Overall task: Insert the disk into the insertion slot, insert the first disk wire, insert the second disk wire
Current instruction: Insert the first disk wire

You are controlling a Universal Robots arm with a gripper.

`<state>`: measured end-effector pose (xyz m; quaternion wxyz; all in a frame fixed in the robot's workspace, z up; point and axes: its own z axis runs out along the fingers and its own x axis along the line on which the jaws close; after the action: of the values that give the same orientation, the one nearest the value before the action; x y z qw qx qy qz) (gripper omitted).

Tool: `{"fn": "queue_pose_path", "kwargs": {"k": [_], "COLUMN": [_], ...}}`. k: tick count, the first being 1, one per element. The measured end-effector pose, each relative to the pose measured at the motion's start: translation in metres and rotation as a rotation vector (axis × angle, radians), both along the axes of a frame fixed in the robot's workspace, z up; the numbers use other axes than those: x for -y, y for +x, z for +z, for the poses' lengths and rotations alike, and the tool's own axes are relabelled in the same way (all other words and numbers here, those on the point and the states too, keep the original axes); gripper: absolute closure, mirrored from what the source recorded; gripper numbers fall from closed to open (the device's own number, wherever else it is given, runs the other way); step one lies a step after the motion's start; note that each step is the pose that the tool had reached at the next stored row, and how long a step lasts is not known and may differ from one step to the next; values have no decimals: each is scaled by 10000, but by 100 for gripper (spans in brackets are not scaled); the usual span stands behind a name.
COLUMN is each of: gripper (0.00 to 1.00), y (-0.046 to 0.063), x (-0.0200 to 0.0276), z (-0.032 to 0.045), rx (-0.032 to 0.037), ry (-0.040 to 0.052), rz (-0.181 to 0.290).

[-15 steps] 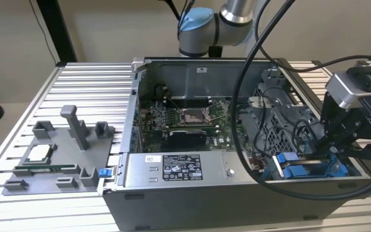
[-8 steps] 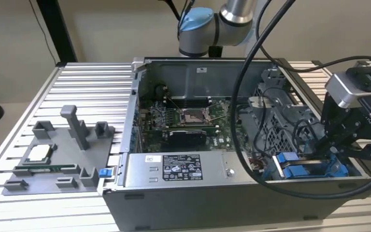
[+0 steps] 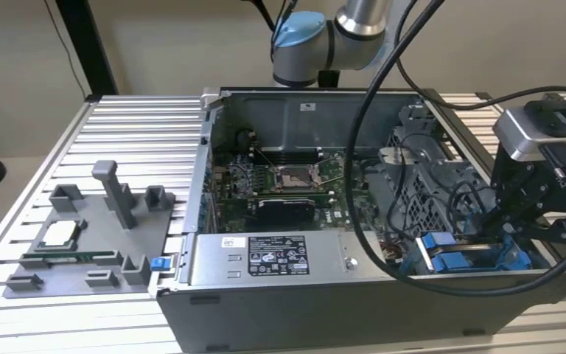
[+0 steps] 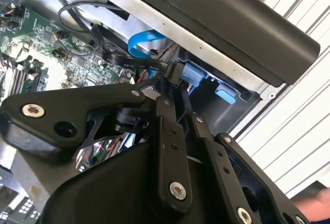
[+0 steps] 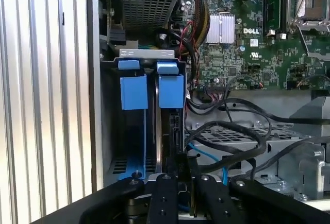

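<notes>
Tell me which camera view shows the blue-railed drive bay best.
The first wrist view: it looks straight into the narrow drive bay with blue plastic rails, both openings visible. The exterior view shows the bay partly behind the black gripper. The second wrist view catches blue pieces of it past the gripper.

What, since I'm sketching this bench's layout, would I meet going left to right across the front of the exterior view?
Grey fixture plate with holders → grey power-supply box with a white sticker → insertion slot with blue rails → gripper, reaching down at the slot.
</notes>
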<state>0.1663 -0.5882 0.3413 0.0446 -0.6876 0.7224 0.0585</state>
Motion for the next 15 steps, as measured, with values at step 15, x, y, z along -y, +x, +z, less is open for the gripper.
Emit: {"fn": "queue_pose_path", "kwargs": {"k": [15], "gripper": [100], "y": [-9], "x": [-17], "z": [-10], "rx": [1], "ry": [-25], "rz": [-255]}}
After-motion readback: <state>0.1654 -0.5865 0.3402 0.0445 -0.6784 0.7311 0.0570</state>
